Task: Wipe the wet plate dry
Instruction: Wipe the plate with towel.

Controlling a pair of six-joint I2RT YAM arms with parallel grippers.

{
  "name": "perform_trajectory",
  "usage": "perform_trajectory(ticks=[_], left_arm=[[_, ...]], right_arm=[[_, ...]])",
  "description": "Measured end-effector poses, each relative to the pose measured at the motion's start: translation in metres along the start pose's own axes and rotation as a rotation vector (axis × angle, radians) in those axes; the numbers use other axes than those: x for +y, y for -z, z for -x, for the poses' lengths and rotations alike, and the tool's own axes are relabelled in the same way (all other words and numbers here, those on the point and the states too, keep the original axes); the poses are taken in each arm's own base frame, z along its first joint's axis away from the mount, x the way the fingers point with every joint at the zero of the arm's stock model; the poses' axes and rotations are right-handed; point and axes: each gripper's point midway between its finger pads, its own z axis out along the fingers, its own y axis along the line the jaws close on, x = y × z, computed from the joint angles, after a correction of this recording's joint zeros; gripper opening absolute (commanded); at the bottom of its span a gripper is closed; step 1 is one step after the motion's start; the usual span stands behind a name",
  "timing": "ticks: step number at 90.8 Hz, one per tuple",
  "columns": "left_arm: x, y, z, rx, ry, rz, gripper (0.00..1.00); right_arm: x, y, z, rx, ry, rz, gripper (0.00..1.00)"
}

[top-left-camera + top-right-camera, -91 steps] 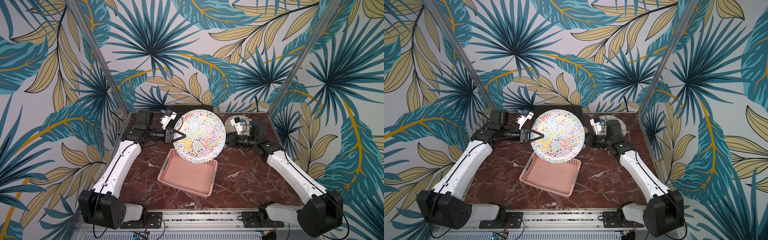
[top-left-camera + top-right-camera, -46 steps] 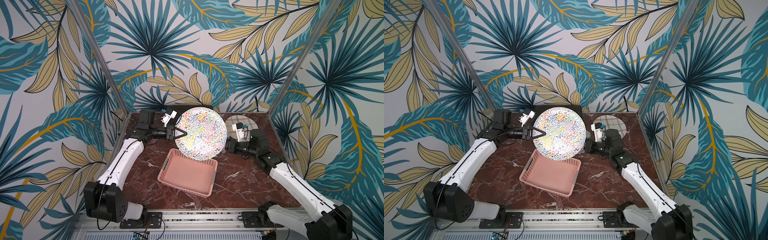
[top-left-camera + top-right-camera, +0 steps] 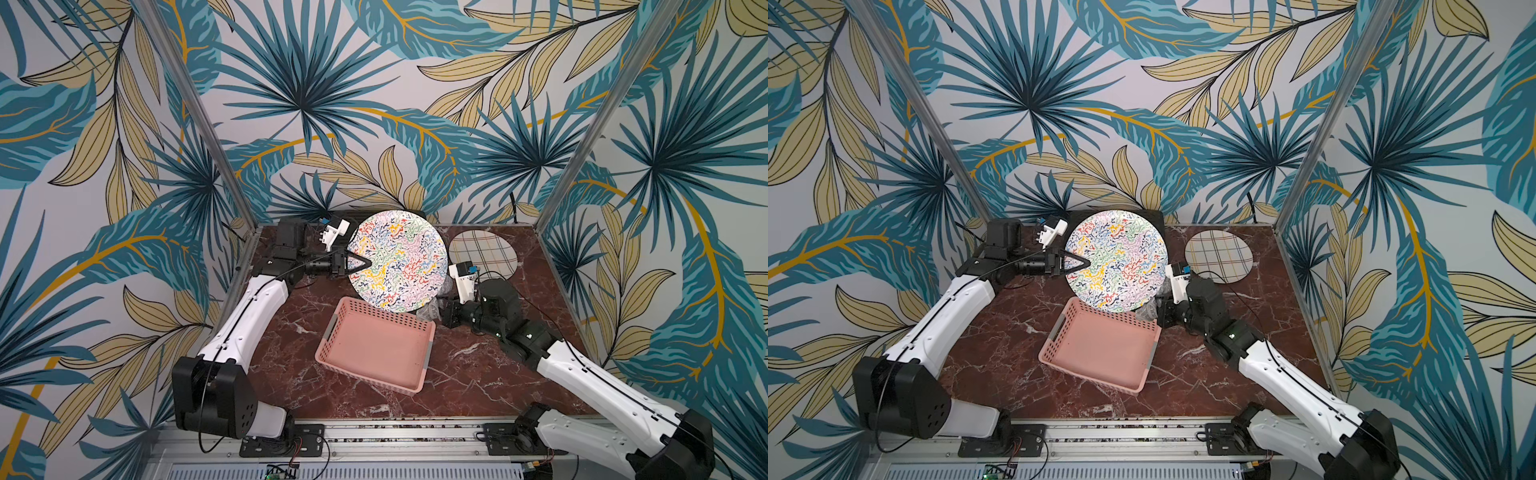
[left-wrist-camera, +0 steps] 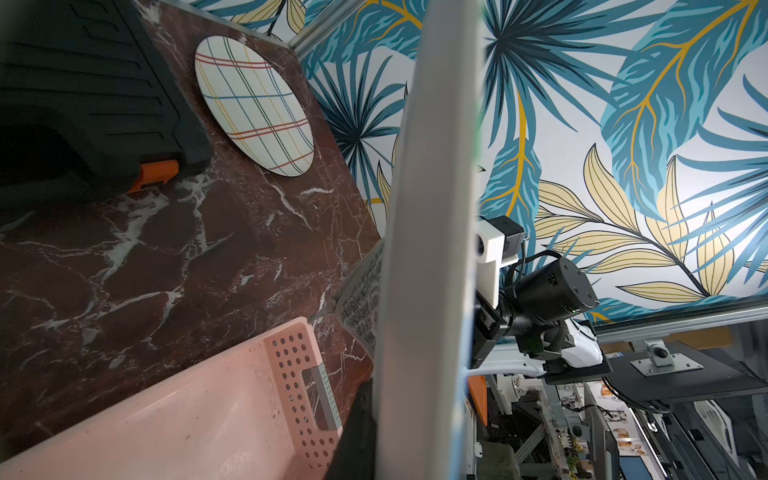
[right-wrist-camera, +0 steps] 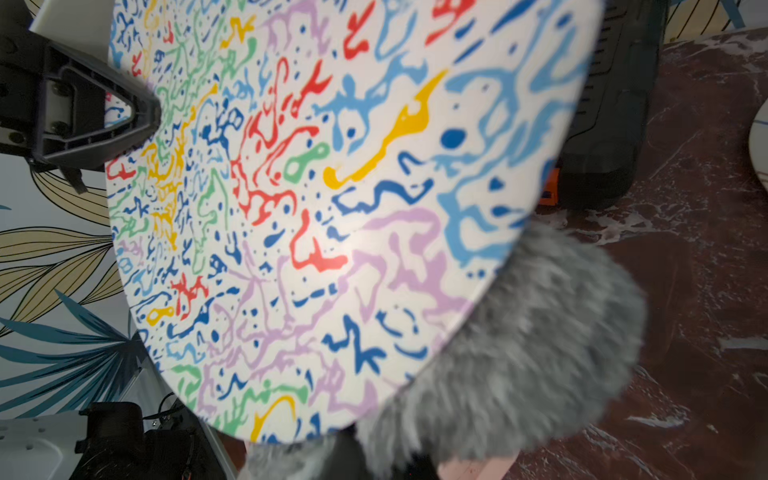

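The plate (image 3: 399,262) (image 3: 1117,262), white with colourful squiggles, is held up on edge above the table, its patterned face toward the top views. My left gripper (image 3: 365,262) (image 3: 1086,262) is shut on its left rim; one black finger (image 4: 353,436) presses the plate (image 4: 428,208), which is seen edge-on in the left wrist view. My right gripper (image 3: 442,318) (image 3: 1160,316) is shut on a grey fluffy cloth (image 3: 432,309) (image 5: 519,345). The cloth lies against the plate's (image 5: 311,208) lower right rim, partly behind it. The right fingers are buried in the cloth.
A pink perforated basket (image 3: 374,353) sits on the marble table (image 3: 478,374), just below the plate. A plaid plate (image 3: 484,253) lies flat at the back right. A black case (image 4: 83,83) with an orange latch stands at the back wall.
My right gripper has slid with the cloth down the plate's right rim, from about the middle to its lower right. The left gripper and plate have shifted slightly toward the back.
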Motion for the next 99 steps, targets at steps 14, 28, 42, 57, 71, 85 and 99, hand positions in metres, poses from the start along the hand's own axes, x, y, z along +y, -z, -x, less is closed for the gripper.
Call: perform_trajectory(ticks=[14, 28, 42, 57, 71, 85, 99], left_arm=[[0.001, 0.000, 0.003, -0.007, 0.013, -0.008, 0.00], [-0.001, 0.000, 0.005, -0.012, 0.026, -0.025, 0.00], [0.000, -0.001, 0.005, -0.005, 0.045, -0.037, 0.00], [0.000, -0.001, 0.001, 0.008, 0.070, -0.051, 0.00], [0.000, -0.001, 0.001, 0.007, 0.072, -0.052, 0.00], [0.001, -0.002, 0.001, 0.007, 0.072, -0.051, 0.00], [0.002, -0.002, 0.001, 0.004, 0.081, -0.046, 0.00]], right_arm=[[0.011, -0.003, -0.002, -0.031, 0.057, -0.015, 0.00], [0.025, -0.006, -0.006, -0.069, 0.136, -0.032, 0.00], [0.039, -0.010, -0.012, -0.105, 0.213, -0.056, 0.00], [0.050, -0.007, -0.013, -0.163, 0.280, -0.104, 0.00], [0.055, -0.013, -0.014, -0.213, 0.309, -0.154, 0.00], [0.067, -0.021, -0.020, -0.235, 0.335, -0.171, 0.00], [0.084, -0.032, -0.022, -0.228, 0.355, -0.175, 0.00]])
